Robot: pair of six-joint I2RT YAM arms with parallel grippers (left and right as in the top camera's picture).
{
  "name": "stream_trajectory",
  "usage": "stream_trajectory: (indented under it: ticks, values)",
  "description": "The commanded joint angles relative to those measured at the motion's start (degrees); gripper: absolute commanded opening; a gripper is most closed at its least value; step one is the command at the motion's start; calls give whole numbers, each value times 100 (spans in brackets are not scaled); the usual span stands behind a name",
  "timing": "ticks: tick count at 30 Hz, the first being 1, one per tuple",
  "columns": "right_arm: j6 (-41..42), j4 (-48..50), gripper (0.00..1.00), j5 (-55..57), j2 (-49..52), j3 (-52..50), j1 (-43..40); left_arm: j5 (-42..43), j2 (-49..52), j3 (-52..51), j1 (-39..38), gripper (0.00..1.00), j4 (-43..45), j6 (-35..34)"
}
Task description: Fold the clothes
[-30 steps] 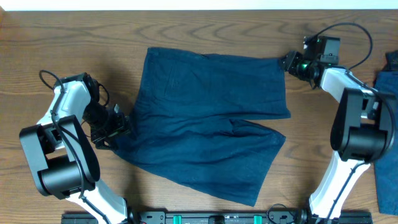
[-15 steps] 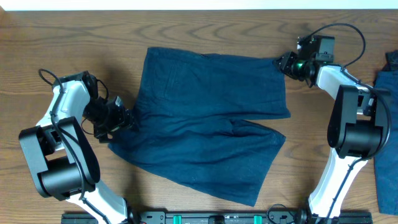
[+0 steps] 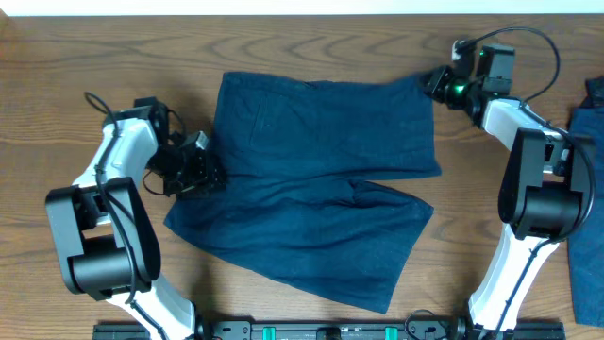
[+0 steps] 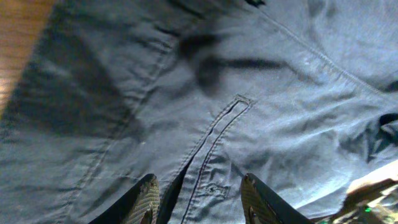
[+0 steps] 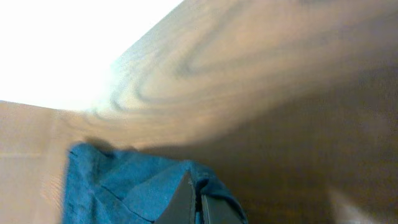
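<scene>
At the left of the wooden worktop (image 3: 85,57), the left tool (image 3: 198,172) is seen from overhead at the left edge of the shorts (image 3: 311,179), just over the cloth's border. In the left wrist view its two fingers (image 4: 144,200) are shown spread apart, released, with dark blue cloth filling the view beneath and between them. A stitched seam (image 4: 214,134) runs up the cloth from the gap. Whether the fingertips touch the cloth cannot be told.

The shorts are laid flat across the middle of the worktop, their two wide legs pointing to the right. The upper leg is spread towards the far right corner. The lower leg is angled down towards the near edge, and a fold is seen where the two legs meet. Light creases are seen over the cloth.

At the upper right, the right tool (image 3: 432,83) is placed on the far right corner of the upper leg. In the right wrist view its fingers (image 5: 186,200) are seen clenched together on a bunched corner of the blue cloth, which is held up off the worktop by them.

At the right border of the overhead view, more blue cloth (image 3: 587,127) is partly shown, well apart from the shorts.
</scene>
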Motion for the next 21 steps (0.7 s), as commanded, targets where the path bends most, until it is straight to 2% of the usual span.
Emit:
stream_trajectory:
  ticks: [1, 3, 4, 5, 6, 9, 13, 16, 21]
  values:
    - [581, 267, 1, -168, 46, 26, -181, -398, -127, -105, -142, 45, 11, 81]
    - [579, 273, 4, 254, 46, 26, -186, -413, -127, -109, -205, 44, 28, 85]
    - [579, 249, 10, 490, 46, 24, -177, -411, -127, -109, -225, 45, 37, 83]
    - [579, 225, 24, 697, 46, 24, -166, -413, -127, -109, -243, 45, 52, 83]
    - [577, 201, 29, 885, 46, 24, -149, -413, -127, -109, -251, 45, 59, 83]
    - [570, 173, 34, 1349, 46, 24, -129, -415, -127, -109, -251, 44, 57, 85]
    - [496, 142, 30, 1294, 46, 24, -216, -413, -127, -109, -251, 44, 55, 83]
    - [-42, -111, 43, 627, 46, 24, -291, -413, -127, -109, -251, 45, 57, 85]
    - [-767, -1137, 48, 745, 48, 24, -234, -413, -127, -109, -251, 45, 59, 103]
